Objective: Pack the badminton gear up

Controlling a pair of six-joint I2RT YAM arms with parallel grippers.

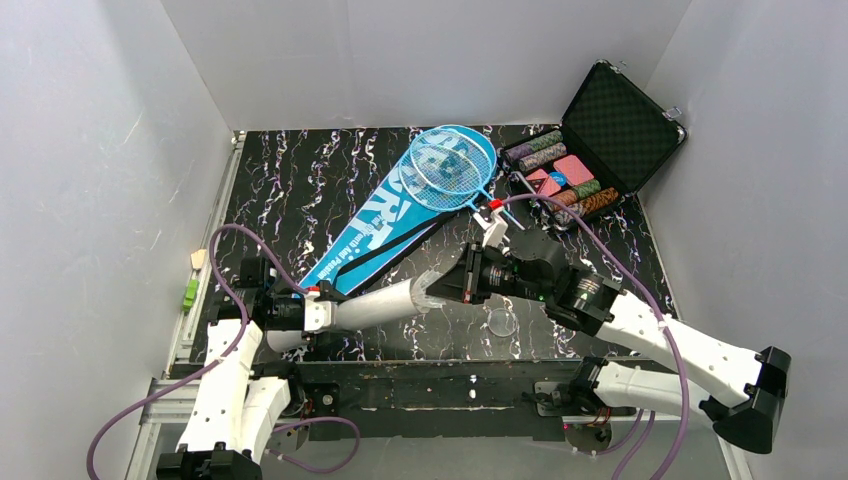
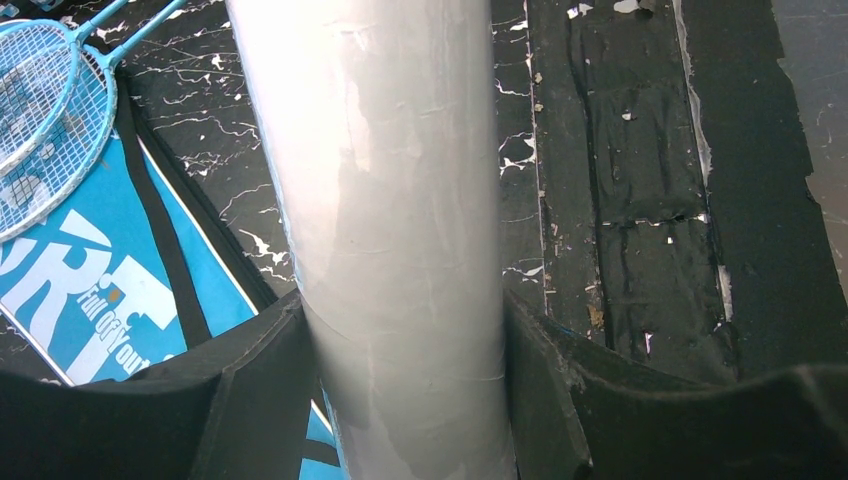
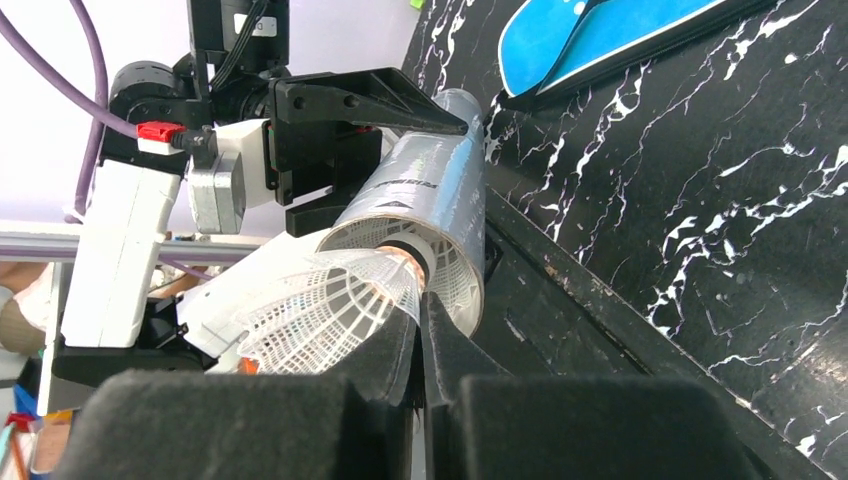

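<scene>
Right claw [image 3: 420,325] has its fingers pressed together on the skirt of a white shuttlecock [image 3: 320,295], whose cork end sits at the open mouth of the long white tube [image 2: 380,180]. Left claw [image 2: 400,370] is clamped around that tube, holding it level in the air just on the near side of the blue "SPORT" bag [image 1: 385,225]; two light-blue rackets [image 1: 450,165] lie on the bag's wide end. The step looks like feeding the shuttlecock in: keep the cork centred on the tube's axis, push straight, release only once the skirt is inside
</scene>
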